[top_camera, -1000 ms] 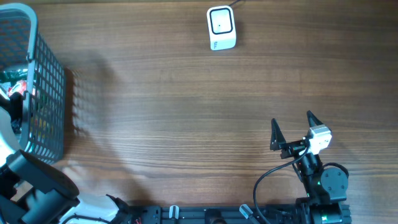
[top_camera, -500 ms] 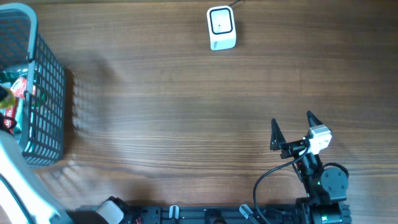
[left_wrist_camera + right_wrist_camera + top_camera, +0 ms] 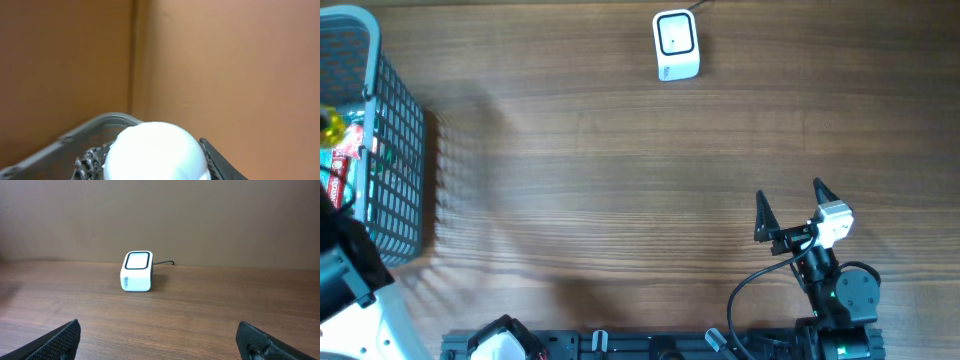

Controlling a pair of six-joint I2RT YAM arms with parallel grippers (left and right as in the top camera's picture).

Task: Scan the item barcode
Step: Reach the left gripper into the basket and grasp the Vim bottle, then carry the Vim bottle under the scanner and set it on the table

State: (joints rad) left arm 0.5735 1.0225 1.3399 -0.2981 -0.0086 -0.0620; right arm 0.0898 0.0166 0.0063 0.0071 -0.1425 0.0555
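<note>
Scanner (image 3: 676, 45), a small white barcode unit with a dark-framed window on top, stands on the wooden worktop (image 3: 570, 150) well ahead of the right tool (image 3: 789, 192) and somewhat to its left. Its thin cable (image 3: 165, 263) trails off behind it. In the right wrist view the scanner sits far beyond the two dark fingertips (image 3: 65, 337), a little left of the middle between them. The right tool is spread wide, with only bare wood between its fingers.

A white rounded object (image 3: 155, 152) fills the bottom of the left wrist view, right in front of the camera. The left tool's fingers are partly closed around it, pinching the object. Behind the object curves the grey rim of a mesh basket (image 3: 75, 134).

From overhead, that basket stands at the far left edge of the worktop, well apart from the scanner and the right tool. It holds red and green packages (image 3: 342, 148). The left arm (image 3: 345, 265) comes up from the lower left corner, just beside the basket's near end.
</note>
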